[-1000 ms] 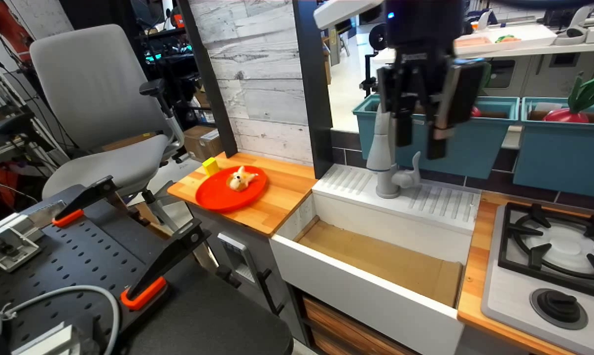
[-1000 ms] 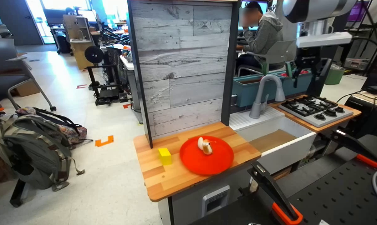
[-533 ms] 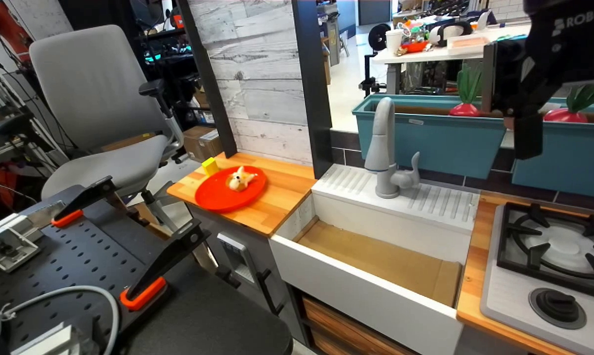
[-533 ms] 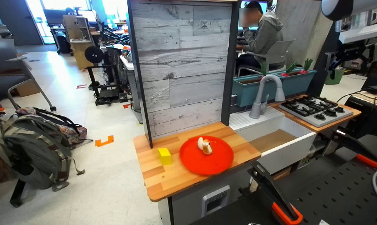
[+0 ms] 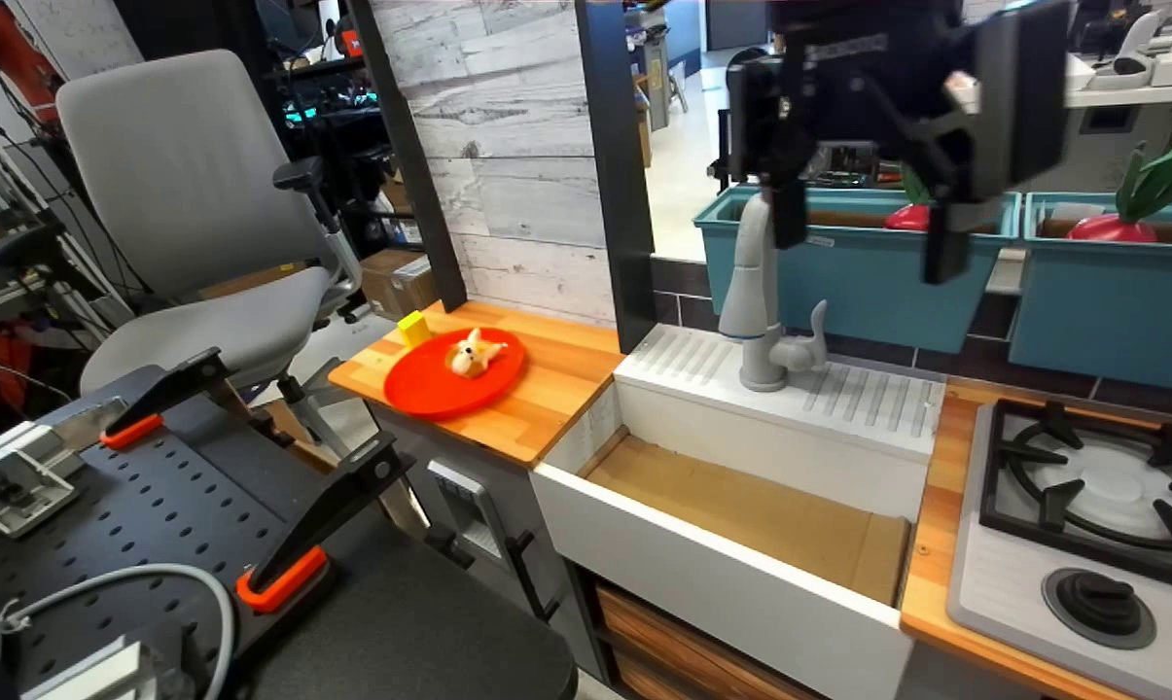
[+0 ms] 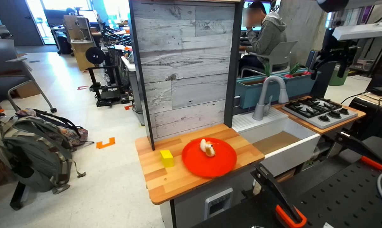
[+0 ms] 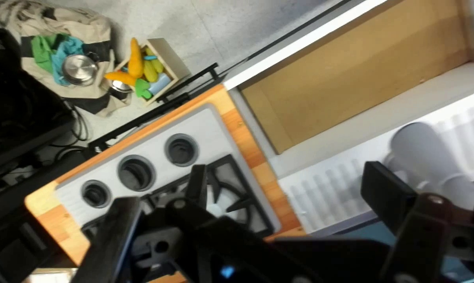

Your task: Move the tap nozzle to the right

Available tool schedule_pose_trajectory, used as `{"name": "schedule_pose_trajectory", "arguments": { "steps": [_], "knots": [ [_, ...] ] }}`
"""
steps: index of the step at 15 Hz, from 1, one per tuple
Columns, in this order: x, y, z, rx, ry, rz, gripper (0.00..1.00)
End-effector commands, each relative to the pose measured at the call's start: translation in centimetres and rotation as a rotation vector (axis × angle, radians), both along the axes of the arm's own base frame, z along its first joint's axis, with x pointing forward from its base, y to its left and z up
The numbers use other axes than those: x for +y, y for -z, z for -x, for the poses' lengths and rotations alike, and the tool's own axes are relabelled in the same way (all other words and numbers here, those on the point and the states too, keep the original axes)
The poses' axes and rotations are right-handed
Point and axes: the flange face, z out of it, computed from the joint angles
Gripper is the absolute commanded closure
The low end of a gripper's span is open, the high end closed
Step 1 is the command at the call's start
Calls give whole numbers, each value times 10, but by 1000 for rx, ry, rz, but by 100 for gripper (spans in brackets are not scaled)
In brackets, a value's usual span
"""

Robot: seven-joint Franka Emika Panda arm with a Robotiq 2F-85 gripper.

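Note:
The grey tap nozzle (image 5: 744,292) rises from the ledge behind the sink, its arched spout bent downward. In an exterior view the downturned tip (image 6: 283,95) hangs slightly left of the base. My gripper (image 5: 870,228) is raised above counter height with its jaws wide apart and nothing between them. One finger overlaps the top of the arch in that view. From another angle, the gripper (image 6: 327,73) hangs over the stove side, apart from the tap. In the wrist view, the blurred tap (image 7: 421,153) lies beyond the right-hand finger, which partly hides it; the gripper (image 7: 290,184) faces down.
Teal planters (image 5: 877,282) with red-and-green toy vegetables stand behind the ledge. The stove (image 6: 320,110) adjoins the white sink (image 5: 722,574), which has cardboard on its bottom. A red plate (image 6: 210,166) holds a small toy beside a yellow block (image 6: 167,158), near a tall wood-patterned panel (image 6: 184,63).
The gripper's jaws have spread wider. The arm swung away from the tap toward the stove side, then came partway back. The tap looks unmoved.

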Motion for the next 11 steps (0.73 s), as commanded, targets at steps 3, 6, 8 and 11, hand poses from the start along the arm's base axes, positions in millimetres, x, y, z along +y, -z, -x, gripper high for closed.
{"name": "schedule_pose_trajectory", "arguments": {
  "steps": [3,6,8,11],
  "knots": [
    [114,-44,39,-87,-165,-128,0],
    [173,-71,59,-94,-200,-192,0],
    [165,-59,40,-76,-190,-173,0],
    [177,-66,44,-81,-199,-175,0]
  ]
}}
